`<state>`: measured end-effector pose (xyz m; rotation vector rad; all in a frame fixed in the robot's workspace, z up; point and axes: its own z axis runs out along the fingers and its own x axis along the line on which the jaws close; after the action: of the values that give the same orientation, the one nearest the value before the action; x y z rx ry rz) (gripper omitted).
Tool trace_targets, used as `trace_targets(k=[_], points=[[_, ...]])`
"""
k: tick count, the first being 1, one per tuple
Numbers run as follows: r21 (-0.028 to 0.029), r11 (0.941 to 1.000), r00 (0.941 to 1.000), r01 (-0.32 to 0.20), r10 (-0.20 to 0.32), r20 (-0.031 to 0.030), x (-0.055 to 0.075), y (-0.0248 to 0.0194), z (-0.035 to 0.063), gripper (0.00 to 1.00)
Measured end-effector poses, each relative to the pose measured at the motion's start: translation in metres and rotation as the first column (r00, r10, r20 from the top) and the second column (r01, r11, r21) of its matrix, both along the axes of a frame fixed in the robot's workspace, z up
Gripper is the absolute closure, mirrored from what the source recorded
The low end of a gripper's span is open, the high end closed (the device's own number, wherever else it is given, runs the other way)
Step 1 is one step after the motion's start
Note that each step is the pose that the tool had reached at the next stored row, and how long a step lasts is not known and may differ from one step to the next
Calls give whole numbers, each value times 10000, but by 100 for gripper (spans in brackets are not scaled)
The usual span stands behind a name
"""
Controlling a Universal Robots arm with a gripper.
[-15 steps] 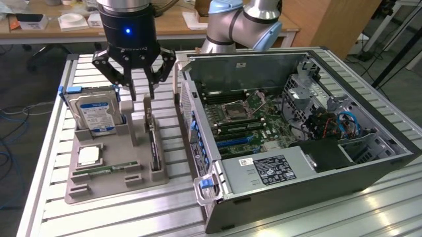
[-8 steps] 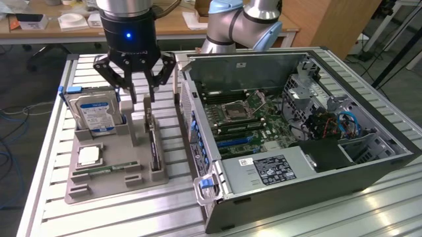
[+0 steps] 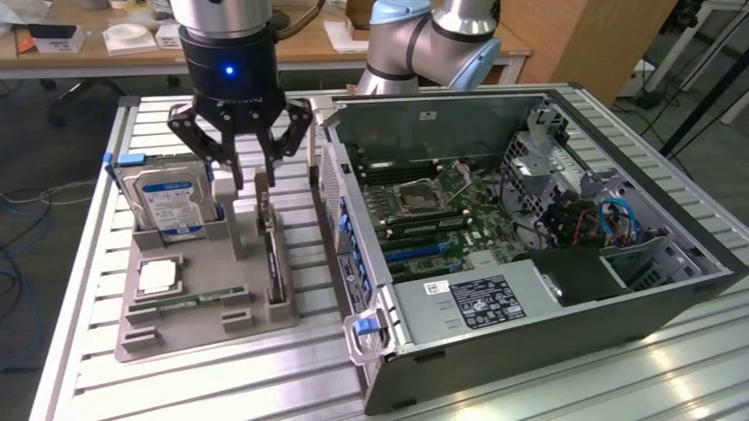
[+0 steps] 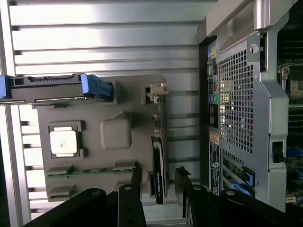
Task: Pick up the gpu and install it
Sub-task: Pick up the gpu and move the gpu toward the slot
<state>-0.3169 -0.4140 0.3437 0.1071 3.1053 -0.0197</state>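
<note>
The gripper (image 3: 249, 175) hung partly open and empty over the gray parts holder (image 3: 175, 329). The gpu (image 3: 272, 254) stood on edge in the holder's slot nearest the computer case (image 3: 527, 342), below the jaws, long axis along the holder. The wrist view showed the card between both fingertips; the exterior view showed the height gap.
</note>
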Motion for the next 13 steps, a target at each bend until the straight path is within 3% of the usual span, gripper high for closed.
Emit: trace_targets(k=[13], points=[[-137,9999,10000,0,0,0,0,-6,-101,59]])
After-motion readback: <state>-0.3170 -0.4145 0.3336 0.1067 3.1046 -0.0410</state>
